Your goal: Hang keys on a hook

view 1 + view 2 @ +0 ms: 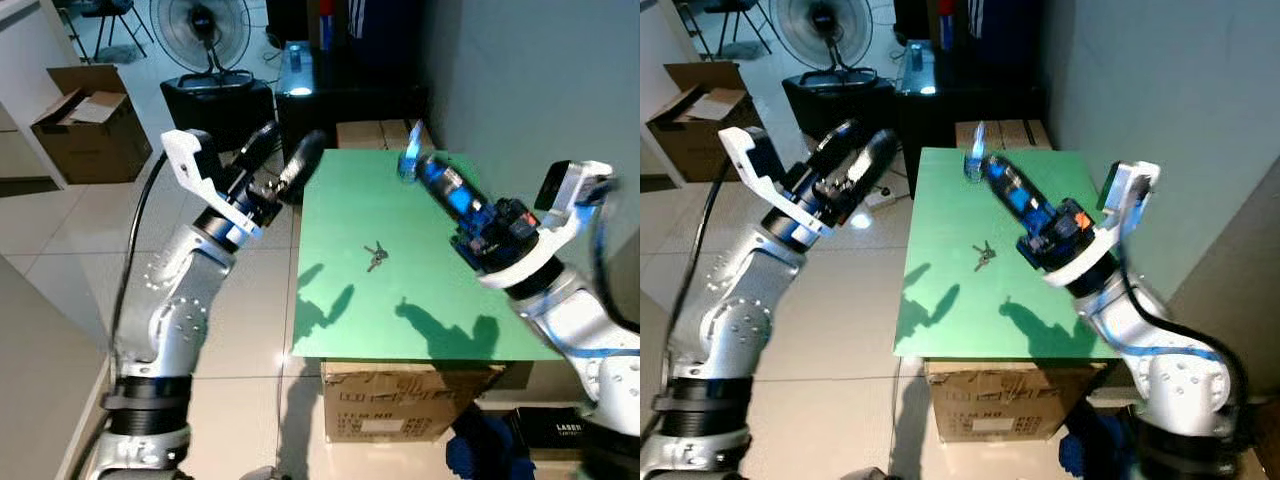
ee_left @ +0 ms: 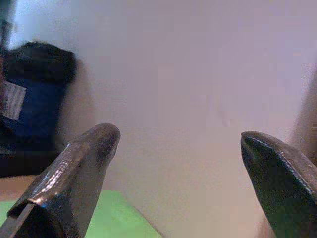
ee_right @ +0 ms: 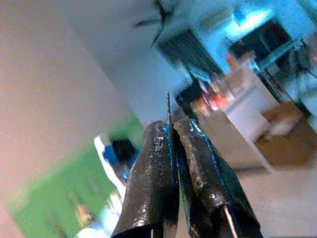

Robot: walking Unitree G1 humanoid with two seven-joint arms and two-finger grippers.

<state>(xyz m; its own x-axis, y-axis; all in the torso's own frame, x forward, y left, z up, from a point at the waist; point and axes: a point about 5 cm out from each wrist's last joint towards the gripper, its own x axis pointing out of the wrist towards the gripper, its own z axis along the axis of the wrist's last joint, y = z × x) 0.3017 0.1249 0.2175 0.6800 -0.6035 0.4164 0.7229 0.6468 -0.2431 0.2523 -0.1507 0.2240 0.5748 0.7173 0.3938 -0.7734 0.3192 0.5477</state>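
Your right gripper [image 1: 412, 160], fingers pressed together, hovers beyond the keys [image 1: 376, 257] on the green table [image 1: 340, 310]; left gripper [image 1: 290, 160] spread. Pickup not begun: open, descend.

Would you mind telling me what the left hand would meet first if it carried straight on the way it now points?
Probably the plain wall: the left hand, open, points over the far corner of the green tabletop at it. Depth is unclear.
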